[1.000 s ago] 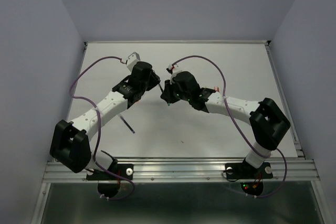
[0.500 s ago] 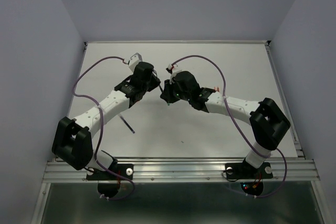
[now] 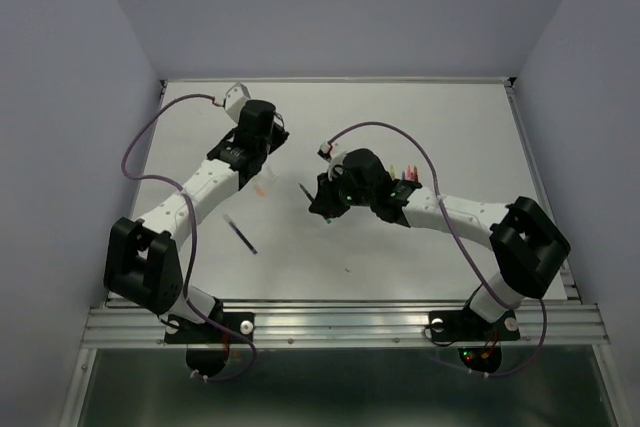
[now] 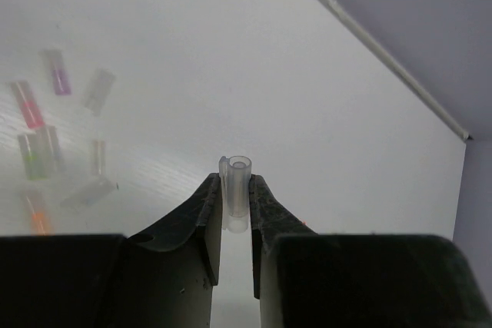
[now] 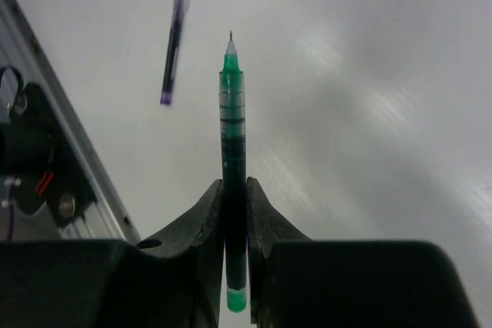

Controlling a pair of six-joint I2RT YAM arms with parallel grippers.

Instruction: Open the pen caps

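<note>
My left gripper is shut on a clear pen cap, which stands upright between the fingertips with its open end up. In the top view this gripper is at the back left of the table. My right gripper is shut on a green pen whose bare tip points away from it. From above, that gripper sits mid-table and the pen juts toward the left arm. The two grippers are apart.
A purple pen lies on the table near the front left, also seen from the right wrist. An orange cap lies between the arms. Several loose caps lie together on the white table.
The grippers were together at mid-table. The left one has since pulled back and left with the clear cap, and the right one shifted slightly toward the front with the uncapped green pen.
</note>
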